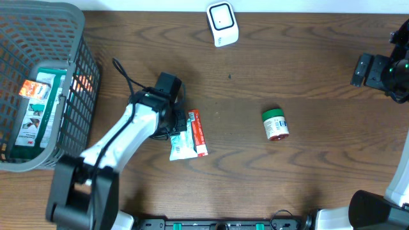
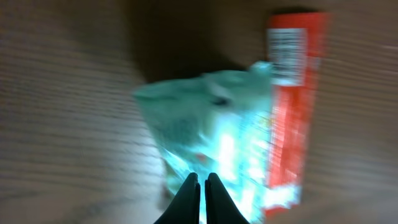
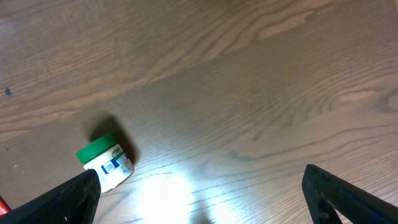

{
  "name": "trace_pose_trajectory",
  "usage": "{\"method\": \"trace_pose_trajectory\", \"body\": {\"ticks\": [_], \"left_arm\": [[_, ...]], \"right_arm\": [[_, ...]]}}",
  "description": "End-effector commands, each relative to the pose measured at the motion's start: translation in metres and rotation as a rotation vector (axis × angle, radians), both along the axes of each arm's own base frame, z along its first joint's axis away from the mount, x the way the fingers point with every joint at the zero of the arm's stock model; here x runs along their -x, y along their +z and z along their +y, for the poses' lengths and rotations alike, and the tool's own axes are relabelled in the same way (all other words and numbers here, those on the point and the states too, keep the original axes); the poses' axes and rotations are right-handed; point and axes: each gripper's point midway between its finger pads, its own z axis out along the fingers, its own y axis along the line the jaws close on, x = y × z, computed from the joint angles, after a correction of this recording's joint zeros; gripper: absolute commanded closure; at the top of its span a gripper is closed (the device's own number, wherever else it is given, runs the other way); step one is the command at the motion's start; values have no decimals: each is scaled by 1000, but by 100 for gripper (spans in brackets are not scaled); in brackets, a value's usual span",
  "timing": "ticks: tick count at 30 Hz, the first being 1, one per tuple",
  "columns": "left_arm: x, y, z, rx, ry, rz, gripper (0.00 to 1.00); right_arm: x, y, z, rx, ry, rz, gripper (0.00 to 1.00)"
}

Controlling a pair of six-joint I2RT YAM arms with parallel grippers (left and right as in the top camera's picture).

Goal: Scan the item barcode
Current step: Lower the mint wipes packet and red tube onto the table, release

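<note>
A teal packet (image 1: 189,135) and a separate red pack lie flat left of centre in the overhead view, a barcode (image 2: 286,55) showing on the red pack. The left gripper (image 2: 202,186) sits at the teal packet's edge with fingers pressed together; whether they pinch the thin film I cannot tell, so a firm hold should come before lifting, barcode kept toward the white scanner (image 1: 222,23) at top centre. The right gripper (image 3: 199,199) stands spread wide far to the right of the green-lidded jar (image 3: 106,163), well apart.
</note>
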Motion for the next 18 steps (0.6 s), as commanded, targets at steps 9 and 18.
{"method": "trace_pose_trajectory", "body": {"ticks": [9, 18], "left_arm": [[12, -60, 29, -188, -24, 133, 93], [-15, 21, 36, -198, 26, -112, 93]], "right_arm": [[-1, 2, -1, -4, -17, -10, 1], [-1, 2, -1, -4, -17, -10, 1]]}}
